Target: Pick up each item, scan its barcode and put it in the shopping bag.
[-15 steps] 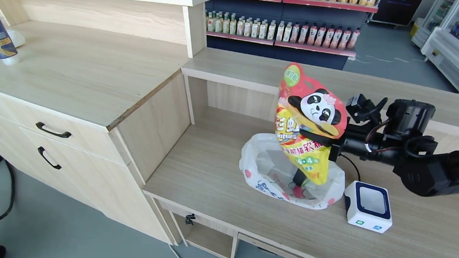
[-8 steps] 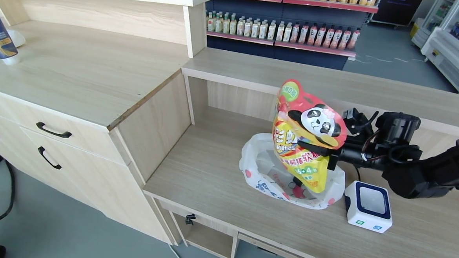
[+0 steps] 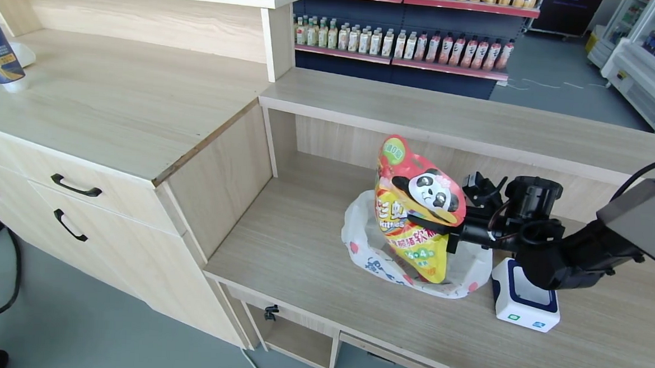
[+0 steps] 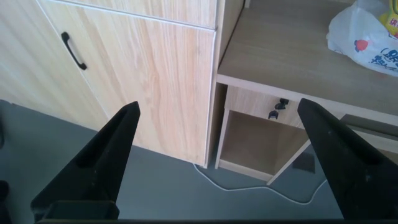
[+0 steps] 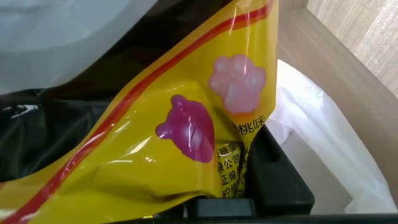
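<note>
Our right gripper (image 3: 436,228), clamped on the candy pouch (image 3: 399,224) from its 3 o'clock, holds it over the shopping bag (image 3: 358,246). We judge the pouch light, crinkly and slippery, so a mid-body grip suits.

The gummy candy pouch (image 3: 410,236) sits between the fingers (image 3: 422,218) of the right gripper (image 3: 434,226), its lower end below them inside the shopping bag (image 3: 367,254) on the counter (image 3: 290,244), the barcode scanner (image 3: 524,313) beside the bag, to the right of the fingers.
</note>
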{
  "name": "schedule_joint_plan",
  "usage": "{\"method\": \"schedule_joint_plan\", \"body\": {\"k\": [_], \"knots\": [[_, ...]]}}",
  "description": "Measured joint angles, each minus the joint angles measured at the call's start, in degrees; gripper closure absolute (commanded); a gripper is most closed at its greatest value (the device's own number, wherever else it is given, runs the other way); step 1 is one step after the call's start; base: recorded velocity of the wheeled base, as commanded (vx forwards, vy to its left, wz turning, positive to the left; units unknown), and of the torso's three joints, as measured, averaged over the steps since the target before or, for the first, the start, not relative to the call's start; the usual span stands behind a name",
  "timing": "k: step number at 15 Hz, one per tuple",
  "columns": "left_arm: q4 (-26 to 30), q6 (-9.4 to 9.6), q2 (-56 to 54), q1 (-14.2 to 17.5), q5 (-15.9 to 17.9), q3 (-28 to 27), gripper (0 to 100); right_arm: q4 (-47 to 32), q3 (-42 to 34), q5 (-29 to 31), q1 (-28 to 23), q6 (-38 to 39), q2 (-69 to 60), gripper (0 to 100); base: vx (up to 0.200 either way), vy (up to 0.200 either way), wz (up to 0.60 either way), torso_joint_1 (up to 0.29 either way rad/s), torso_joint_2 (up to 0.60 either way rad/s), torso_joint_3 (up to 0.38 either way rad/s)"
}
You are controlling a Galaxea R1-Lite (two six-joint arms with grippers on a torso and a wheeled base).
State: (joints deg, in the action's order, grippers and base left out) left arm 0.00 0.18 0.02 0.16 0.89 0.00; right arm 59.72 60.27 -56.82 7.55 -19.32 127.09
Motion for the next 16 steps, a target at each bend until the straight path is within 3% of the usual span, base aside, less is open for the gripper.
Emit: {"method": "schedule_joint_plan", "body": {"k": [15, 16], "knots": [[0.00, -0.02, -0.02, 0.00, 0.00, 0.00, 0, 2.68, 6.24, -0.09, 0.96, -0.66, 6.77, 100, 0.000, 0.000, 0.00, 0.000, 0.00, 0.000], [0.00, 0.00, -0.02, 0.00, 0.00, 0.00, 0, 2.71, 6.21, -0.02, 0.94, -0.68, 6.84, 0, 0.000, 0.000, 0.00, 0.000, 0.00, 0.000]]}}
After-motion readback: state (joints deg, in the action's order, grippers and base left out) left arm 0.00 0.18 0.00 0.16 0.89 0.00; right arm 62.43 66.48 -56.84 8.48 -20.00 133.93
